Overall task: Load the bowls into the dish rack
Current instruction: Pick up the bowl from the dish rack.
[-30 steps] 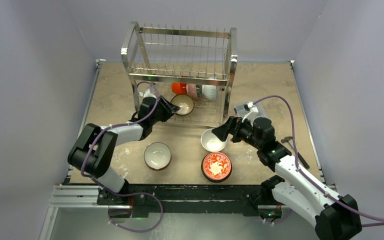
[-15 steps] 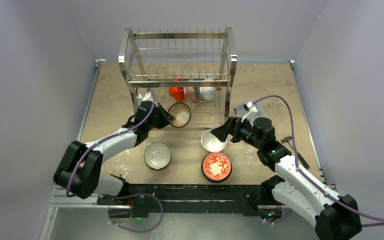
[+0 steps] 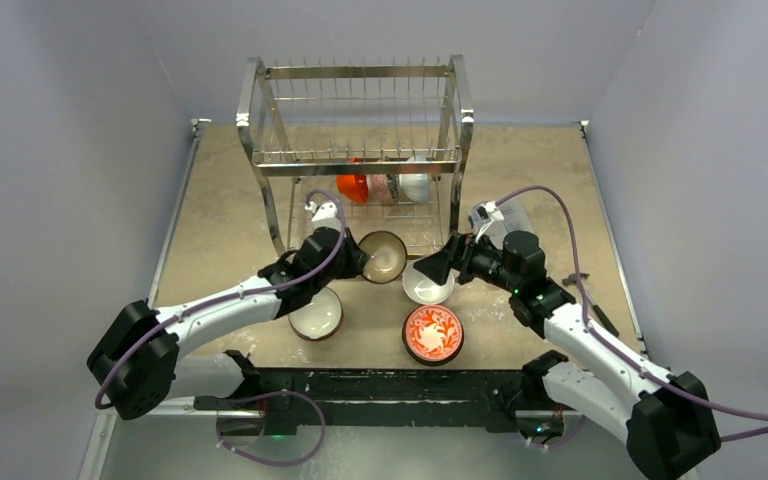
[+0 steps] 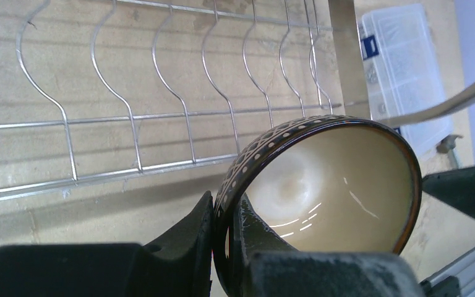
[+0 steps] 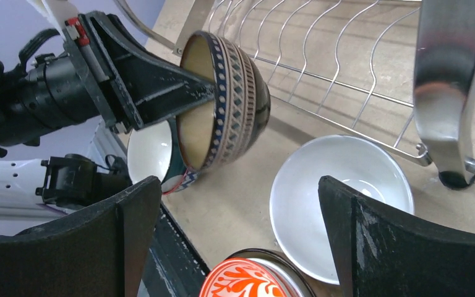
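Item: my left claw (image 4: 222, 213), pinching patterned bowl (image 4: 321, 185) rim, before dish rack (image 3: 360, 72). Hazard: thin hold may slip, bowl drops.

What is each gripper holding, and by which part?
The left gripper pinches the patterned brown bowl by its rim, one finger inside, one outside. The right gripper is open, holding nothing.

Probably a robotics lab — plain grey walls (image 3: 60, 150) enclose the table (image 3: 220, 200).
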Controlling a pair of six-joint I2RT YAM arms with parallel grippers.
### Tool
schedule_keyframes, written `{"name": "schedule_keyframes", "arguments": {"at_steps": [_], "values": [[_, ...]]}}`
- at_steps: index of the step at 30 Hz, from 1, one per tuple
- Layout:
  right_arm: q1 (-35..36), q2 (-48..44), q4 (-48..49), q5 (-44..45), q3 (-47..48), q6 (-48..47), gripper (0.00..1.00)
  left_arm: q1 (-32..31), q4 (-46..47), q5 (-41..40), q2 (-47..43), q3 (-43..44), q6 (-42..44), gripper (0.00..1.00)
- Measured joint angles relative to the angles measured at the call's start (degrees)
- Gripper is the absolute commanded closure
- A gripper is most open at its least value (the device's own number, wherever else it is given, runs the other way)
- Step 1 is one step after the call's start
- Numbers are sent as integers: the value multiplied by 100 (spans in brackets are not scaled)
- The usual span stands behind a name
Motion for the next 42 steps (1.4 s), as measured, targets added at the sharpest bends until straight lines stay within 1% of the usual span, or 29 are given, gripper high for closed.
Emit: {"name": "schedule_keyframes", "arguments": {"at_steps": [3, 4, 9, 10, 12, 14, 15, 16, 17, 18, 19, 20, 21, 22, 24, 25, 27, 31, 34, 37, 40, 42], "values": [[0, 153, 149, -129, -11, 2, 3, -273, -111, -269, 48, 22, 44, 100], [2, 188, 170, -157, -11, 0, 4, -474, -153, -345, 85, 48, 68, 100], [0, 367, 350, -280, -66, 0, 8, -1027, -240, -632, 345, 339, 109, 100], [2, 400, 372, -293, -87, 0, 9, -1093, -243, -656, 380, 407, 125, 100], [4, 452, 382, -295, -118, -2, 17, -1150, -243, -680, 400, 501, 131, 100], [4, 549, 387, -297, -129, -9, 31, -1154, -223, -686, 400, 570, 138, 100], [4, 599, 393, -302, -129, -15, 39, -1154, -192, -678, 400, 590, 146, 100], [4, 638, 402, -302, -129, -24, 49, -1154, -168, -669, 400, 603, 146, 97], [4, 673, 411, -317, -131, -17, 61, -1154, -144, -662, 400, 605, 146, 92], [7, 699, 448, -352, -133, 7, 78, -1154, -136, -656, 400, 605, 149, 85], [26, 706, 490, -385, -133, 2, 89, -1154, -146, -654, 400, 605, 151, 77], [39, 708, 413, -221, -136, 31, 97, -1154, -144, -651, 398, 605, 142, 68], [26, 734, 369, -101, -153, 22, 100, -1180, -85, -621, 378, 605, 136, 54], [-35, 782, 308, 11, -179, 0, 100, -1233, 52, -544, 367, 605, 109, 42], [-44, 815, 212, 125, -229, 0, 100, -1300, 225, -326, 317, 603, 42, 26], [-42, 800, 164, 109, -236, -9, 100, -1320, 291, -291, 271, 595, 0, 20], [-20, 730, 70, 26, -236, -57, 100, -1252, 374, -326, 133, 527, -50, 13], [22, 588, 11, 9, -238, -114, 100, -1176, 459, -260, -133, 339, -85, 10], [46, 468, 11, 7, -278, -144, 100, -1032, 564, 94, -271, 199, -118, 9], [74, 433, 11, -7, -293, -190, 100, -723, 898, 767, -463, -138, -234, 8], [96, 435, -2, -55, -295, -269, 100, -328, 1436, 1582, -680, -621, -396, 7], [107, 435, -20, -127, -295, -306, 100, -160, 1746, 2013, -745, -835, -503, 4]]}}
